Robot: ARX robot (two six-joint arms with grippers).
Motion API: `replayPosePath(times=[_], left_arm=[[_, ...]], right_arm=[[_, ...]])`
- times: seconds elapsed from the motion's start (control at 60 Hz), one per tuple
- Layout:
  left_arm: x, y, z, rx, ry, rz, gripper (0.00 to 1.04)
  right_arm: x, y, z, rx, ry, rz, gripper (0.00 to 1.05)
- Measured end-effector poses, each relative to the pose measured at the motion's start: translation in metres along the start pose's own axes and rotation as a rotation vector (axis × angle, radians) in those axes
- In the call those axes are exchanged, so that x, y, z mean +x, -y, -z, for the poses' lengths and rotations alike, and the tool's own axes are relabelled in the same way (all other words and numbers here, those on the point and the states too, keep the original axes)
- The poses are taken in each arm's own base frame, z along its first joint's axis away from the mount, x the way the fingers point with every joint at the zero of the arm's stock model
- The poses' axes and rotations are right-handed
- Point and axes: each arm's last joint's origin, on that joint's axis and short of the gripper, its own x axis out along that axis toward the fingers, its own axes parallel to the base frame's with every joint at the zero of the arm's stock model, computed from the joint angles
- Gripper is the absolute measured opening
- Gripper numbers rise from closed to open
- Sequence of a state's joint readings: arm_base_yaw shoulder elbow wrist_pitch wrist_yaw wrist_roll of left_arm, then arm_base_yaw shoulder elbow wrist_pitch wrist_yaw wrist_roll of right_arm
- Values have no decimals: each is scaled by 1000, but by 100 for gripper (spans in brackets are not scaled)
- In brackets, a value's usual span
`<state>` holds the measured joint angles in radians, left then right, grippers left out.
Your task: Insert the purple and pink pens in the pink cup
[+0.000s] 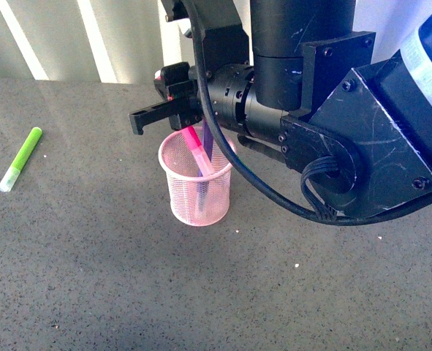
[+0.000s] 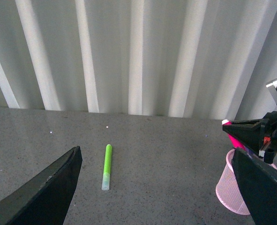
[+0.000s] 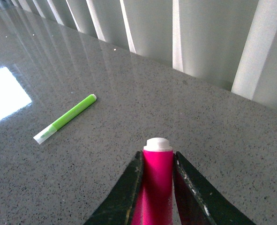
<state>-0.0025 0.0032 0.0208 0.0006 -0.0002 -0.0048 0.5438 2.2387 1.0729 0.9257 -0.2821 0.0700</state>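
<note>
The pink cup stands on the grey table in the middle of the front view; it also shows in the left wrist view. The purple pen leans inside it. My right gripper hangs just above the cup's rim, shut on the upper end of the pink pen, whose lower part reaches down inside the cup. In the right wrist view the pink pen sits clamped between the two black fingers. My left gripper is open and empty, left of the cup.
A lime-green marker lies flat on the table far left of the cup; it also shows in the left wrist view and the right wrist view. A ribbed white wall closes off the back of the table.
</note>
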Motion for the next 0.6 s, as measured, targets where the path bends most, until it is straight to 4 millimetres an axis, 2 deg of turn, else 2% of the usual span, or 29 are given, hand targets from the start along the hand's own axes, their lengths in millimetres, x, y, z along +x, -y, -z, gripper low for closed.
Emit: replayPosePath(times=[0.216,0.416,0.466,0.55,0.6], left_arm=[[0,0,0,0,0,0,98],[0,0,0,0,0,0,98],[0,0,0,0,0,0,98],[0,0,0,0,0,0,98],[0,0,0,0,0,0,98]], right_arm=[[-2,-3,-5,36,10,18,59],[-15,-3,-29,44,62,117,93],[-23,1,-36,61,51,189,100],[-46,10,-45,92,3,305,97],[-75,23,-49,157,-70,433,98]])
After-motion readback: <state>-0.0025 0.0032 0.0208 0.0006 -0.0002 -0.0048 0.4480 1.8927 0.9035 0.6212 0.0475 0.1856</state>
